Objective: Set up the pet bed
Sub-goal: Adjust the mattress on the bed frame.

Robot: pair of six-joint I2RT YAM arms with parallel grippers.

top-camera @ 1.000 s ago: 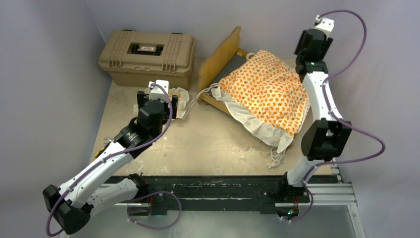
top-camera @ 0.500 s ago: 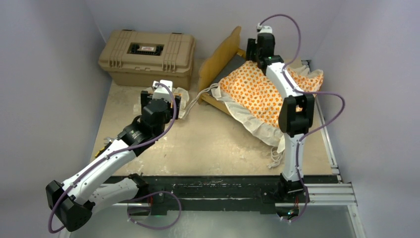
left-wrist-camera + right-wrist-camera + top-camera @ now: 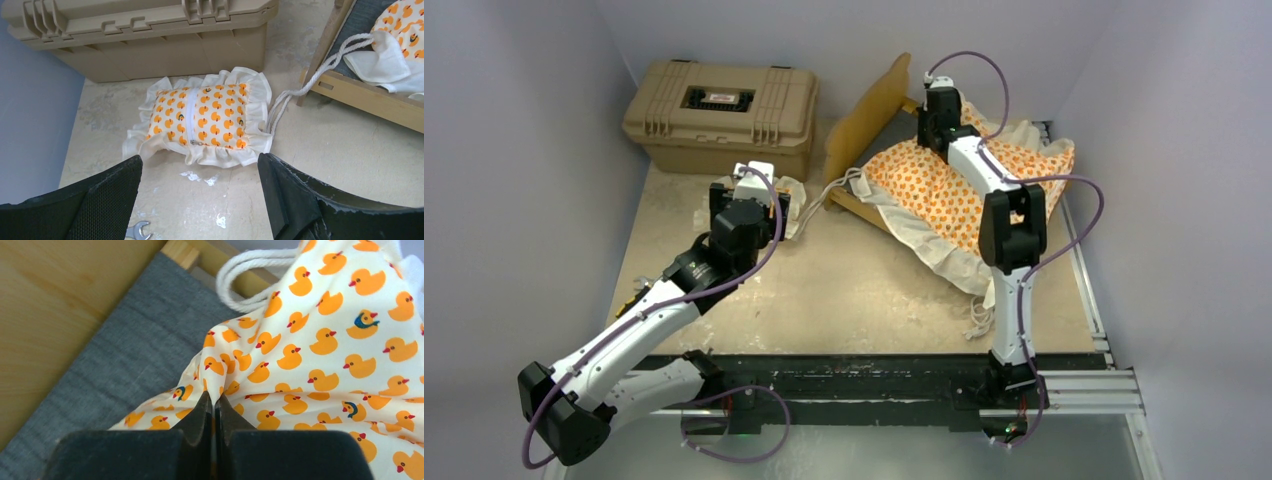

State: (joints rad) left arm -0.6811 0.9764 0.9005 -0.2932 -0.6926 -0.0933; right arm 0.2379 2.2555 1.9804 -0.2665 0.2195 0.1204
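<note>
The pet bed's light-wood frame [image 3: 871, 112] lies at the back, its scalloped headboard leaning left. The duck-print mattress cushion [image 3: 924, 190] sprawls over it, and the white ruffle hangs off the near side. My right gripper [image 3: 214, 402] is shut on a pinch of cushion fabric [image 3: 320, 345], just over the grey base [image 3: 125, 355] near the headboard [image 3: 60, 290]. The matching small pillow [image 3: 202, 122] lies flat on the table in front of the case. My left gripper [image 3: 200, 170] hovers open just short of the pillow, nothing between its fingers.
The tan hard case [image 3: 722, 115] stands at the back left, right behind the pillow. A white cord [image 3: 300, 85] trails from the cushion to the pillow's side. A small wrench [image 3: 137, 231] lies left of the left forearm. Walls close in on the left, back and right.
My right arm swung in from the far right to the cushion's corner by the headboard and shut on the fabric. The cushion now lies lower and spread to the right. The left arm held still.
</note>
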